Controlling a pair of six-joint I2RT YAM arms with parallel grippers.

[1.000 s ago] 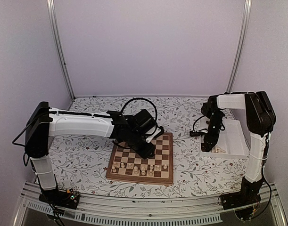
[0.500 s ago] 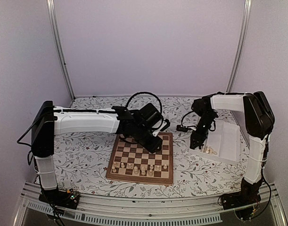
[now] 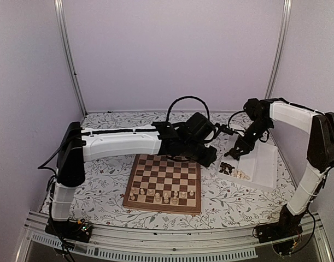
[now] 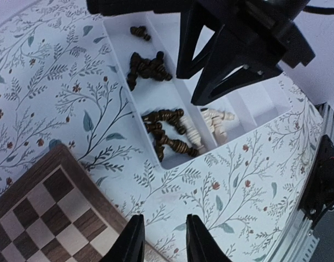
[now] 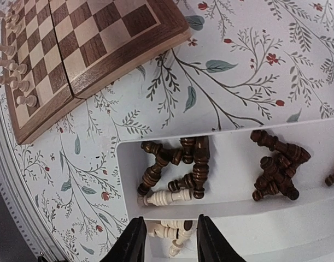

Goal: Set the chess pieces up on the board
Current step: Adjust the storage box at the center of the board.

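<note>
A square wooden board (image 3: 164, 174) with light and dark checks lies flat on a table (image 3: 95, 188) covered in a leafy flower print. It sits near the table's front edge, about midway between the left and right edges. Pale pieces (image 3: 161, 194) stand upright in a band along the board's front edge, on the rows closest to the arms' bases.

A white tray (image 3: 261, 164) with long compartments rests by the table's right edge, set at a slant. Its closest corner is just beyond the board's far right corner and apart from it. Dark pieces (image 5: 180, 164) lie on their sides in loose heaps in the compartment nearest the board, with a single pale one among them at that compartment's end. More pale pieces lie tumbled in the next compartment along.

The left arm (image 3: 117, 143) stretches across the table past the board's far edge. The left gripper (image 4: 162, 245) hangs over the cloth between the board's far right corner and the tray. Its two fingers are parted by a narrow gap and grasp nothing.

The right arm (image 3: 295, 115) bends in from the right edge. The right gripper (image 5: 169, 240) hovers above the end of the tray closest to the board, pointing down at the heaps. Its fingers are spread apart, with no piece between them.
</note>
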